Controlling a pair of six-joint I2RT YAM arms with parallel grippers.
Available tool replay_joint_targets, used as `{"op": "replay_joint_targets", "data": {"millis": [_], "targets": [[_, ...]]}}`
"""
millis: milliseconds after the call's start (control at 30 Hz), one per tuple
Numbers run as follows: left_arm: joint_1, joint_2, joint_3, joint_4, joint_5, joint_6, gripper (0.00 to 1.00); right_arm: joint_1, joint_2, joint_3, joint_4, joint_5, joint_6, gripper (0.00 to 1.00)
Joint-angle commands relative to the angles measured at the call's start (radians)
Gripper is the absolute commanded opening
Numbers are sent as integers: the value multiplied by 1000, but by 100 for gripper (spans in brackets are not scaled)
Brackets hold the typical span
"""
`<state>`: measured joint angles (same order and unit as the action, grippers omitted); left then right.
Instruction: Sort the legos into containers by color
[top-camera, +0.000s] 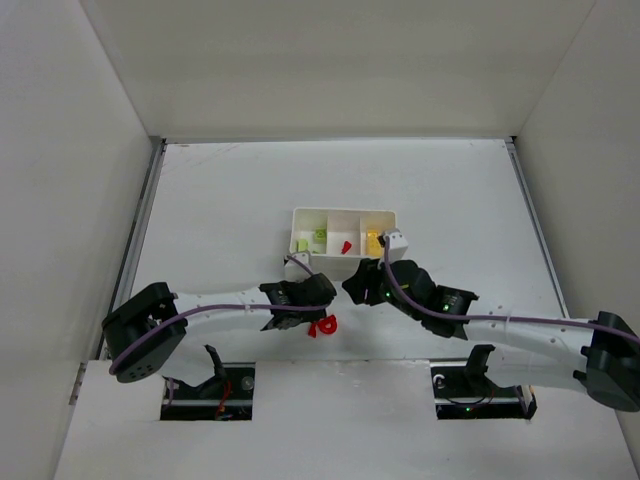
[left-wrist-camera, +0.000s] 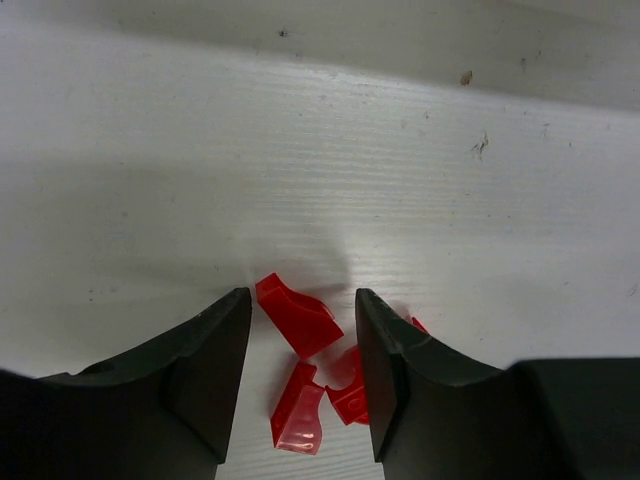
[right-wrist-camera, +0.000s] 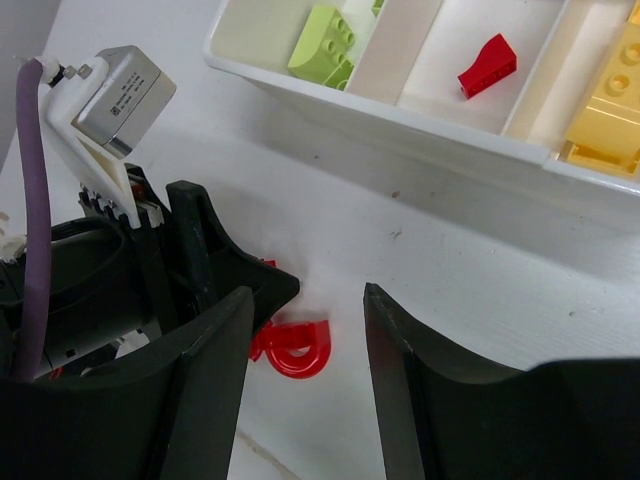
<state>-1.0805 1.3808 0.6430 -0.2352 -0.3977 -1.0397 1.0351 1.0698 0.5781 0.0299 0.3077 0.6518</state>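
Here, the left hand (left-wrist-camera: 302, 300) stood spread apart, straddling loose red bricks (left-wrist-camera: 298, 412) on the surface (left-wrist-camera: 300, 150). The right hand (right-wrist-camera: 308, 300) gaped too, near the tray (right-wrist-camera: 400, 140), whose middle compartment held another red brick (right-wrist-camera: 487, 66).

The white matte tabletop (top-camera: 450, 190) carries a small white rectangular plastic tray (top-camera: 340, 211) near its middle, long side parallel to the far edge. A cluster of small red plastic bricks (top-camera: 322, 326) lies directly on the surface between the tray and the near edge.
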Motion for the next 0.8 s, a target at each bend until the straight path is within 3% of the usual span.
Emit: {"op": "replay_joint_targets", "data": {"millis": [0, 400, 600, 767], "targets": [[0, 7, -22, -62, -119, -240, 41, 6, -31, 0, 48, -1, 6, 54], [-6, -8, -17, -76, -127, -209, 20, -39, -132, -30, 13, -1, 0, 55], [32, -208, -3, -108, -182, -122, 19, -76, -143, -41, -1, -13, -9, 55], [58, -321, 119, -154, -227, -2, 19, -86, -160, -70, -7, -16, -1, 55]]}}
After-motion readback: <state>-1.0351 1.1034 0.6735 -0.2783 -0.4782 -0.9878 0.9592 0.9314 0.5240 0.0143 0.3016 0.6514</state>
